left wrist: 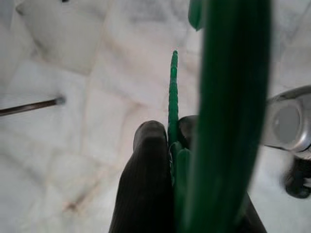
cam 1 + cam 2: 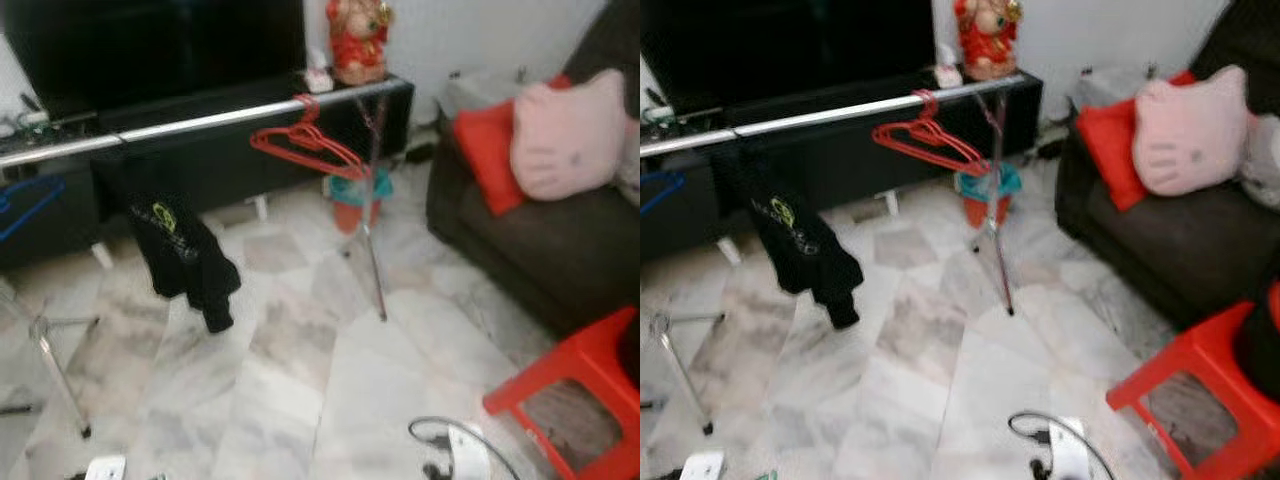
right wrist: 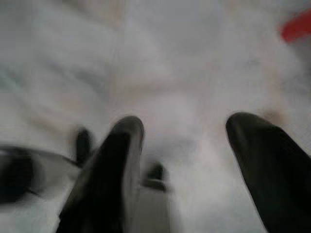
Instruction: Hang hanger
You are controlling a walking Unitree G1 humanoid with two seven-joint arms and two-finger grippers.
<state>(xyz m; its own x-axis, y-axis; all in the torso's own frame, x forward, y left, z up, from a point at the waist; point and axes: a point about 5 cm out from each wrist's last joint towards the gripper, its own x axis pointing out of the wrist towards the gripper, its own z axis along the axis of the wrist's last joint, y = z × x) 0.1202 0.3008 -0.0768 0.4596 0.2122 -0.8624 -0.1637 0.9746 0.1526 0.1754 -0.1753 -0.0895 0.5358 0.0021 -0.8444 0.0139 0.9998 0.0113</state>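
Note:
A silver clothes rail [image 2: 200, 121] runs across the room in front of a black TV cabinet. Red hangers [image 2: 308, 143] hang near its right end, a blue hanger [image 2: 25, 205] hangs at its left end, and a black garment [image 2: 185, 255] droops from the middle. In the left wrist view my left gripper [image 1: 170, 138] is shut on a green hanger [image 1: 228, 111], held above the marble floor. In the right wrist view my right gripper [image 3: 187, 128] is open over the floor, with nothing between its fingers [image 3: 119, 160].
The rail's metal legs [image 2: 375, 260] stand on the marble floor. A dark sofa [image 2: 530, 240] with a pink cushion [image 2: 565, 135] sits at the right, a red stool [image 2: 585, 385] before it. My right gripper with a cable [image 2: 455, 450] is above the near floor.

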